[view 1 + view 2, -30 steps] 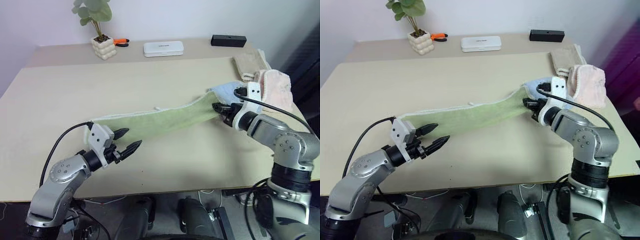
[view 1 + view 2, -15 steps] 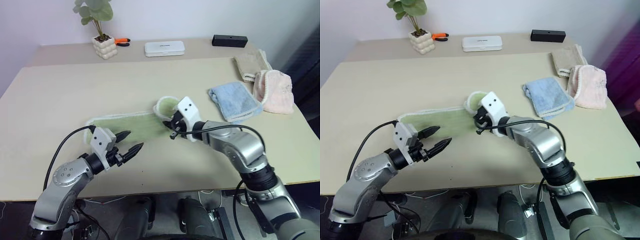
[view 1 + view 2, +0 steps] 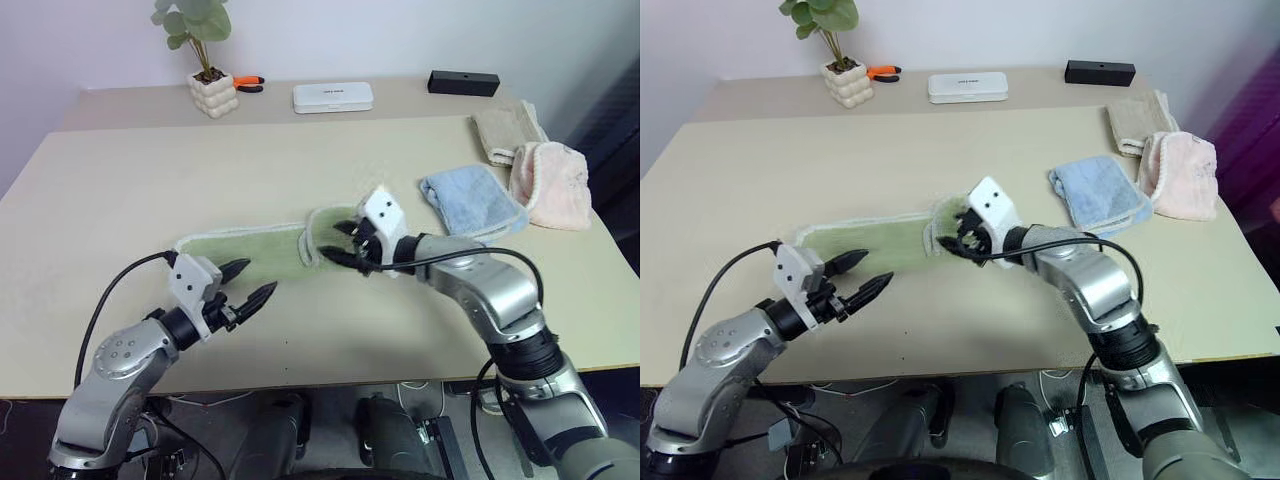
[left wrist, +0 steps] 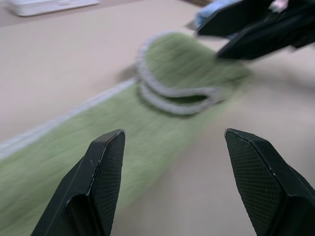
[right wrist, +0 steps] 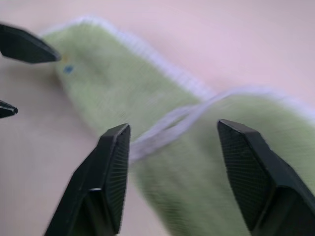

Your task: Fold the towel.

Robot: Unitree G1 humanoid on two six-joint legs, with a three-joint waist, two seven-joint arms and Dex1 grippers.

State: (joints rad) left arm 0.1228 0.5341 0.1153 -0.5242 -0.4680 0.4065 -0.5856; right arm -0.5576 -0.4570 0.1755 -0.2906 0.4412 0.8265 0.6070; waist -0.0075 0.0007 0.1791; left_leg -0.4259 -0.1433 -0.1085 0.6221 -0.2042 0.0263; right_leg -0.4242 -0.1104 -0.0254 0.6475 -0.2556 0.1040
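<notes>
Green towel [image 3: 262,247] lies flat on the table [image 3: 120,190], a long strip running leftward from the light blue towel [image 3: 468,202]. A second ago it was stretched out, its far end pinched in the right gripper [image 3: 350,243] beside the blue towel. That end has since been carried over and dropped back onto the strip, making a short, loose, rounded flap well left of the blue towel. Right fingers have just spread and hover at the flap, gripping nothing. Left gripper [image 3: 250,283] spread too, empty, off the towel's other end, just on the robot's side of it; it has hardly moved. Judgement: first fold laid but short and untidy, with most of the strip still single.
</notes>
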